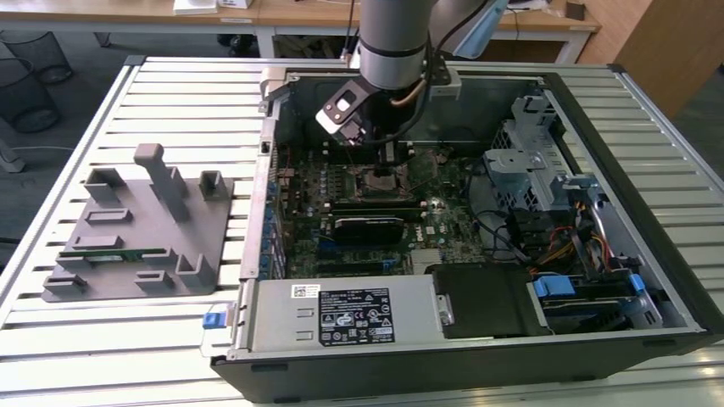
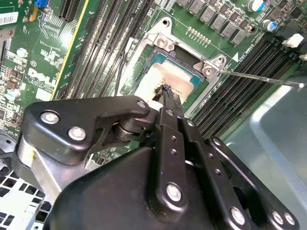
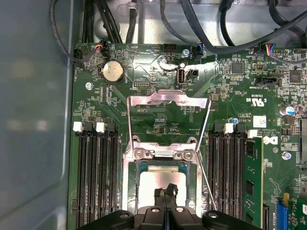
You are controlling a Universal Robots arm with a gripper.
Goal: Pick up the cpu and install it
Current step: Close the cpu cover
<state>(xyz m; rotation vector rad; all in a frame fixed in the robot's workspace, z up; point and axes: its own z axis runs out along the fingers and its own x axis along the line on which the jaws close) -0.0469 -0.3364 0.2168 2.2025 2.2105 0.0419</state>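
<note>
Judging from both wrist views, the cpu (image 3: 148, 184) lies flat inside the socket (image 3: 127, 191) on the board (image 3: 144, 72), with its silver top up. The plate (image 3: 168, 99) that belongs over the socket stands flipped open. The gripper (image 3: 166, 192) has its two fingers pressed together with nothing between them, and the tips stand right over the middle of the chip. Whether they touch the metal top or hover just above it, I cannot tell.

I see some risks from here. If the chip is not seated square in the socket, a push from the tips could, I think, bend the fine contacts below. A sideways drag of the tips could scratch the top or shift the chip out of its seat. The open plate and the thin lever (image 2: 259, 77) are near the fingers, so a careless move could catch on them.

In the exterior view the arm (image 1: 391, 34) comes down from above into the open case (image 1: 396, 373), nearly vertical. The wrist points the fingers straight at the board, between the two banks of slots (image 3: 96, 182).
</note>
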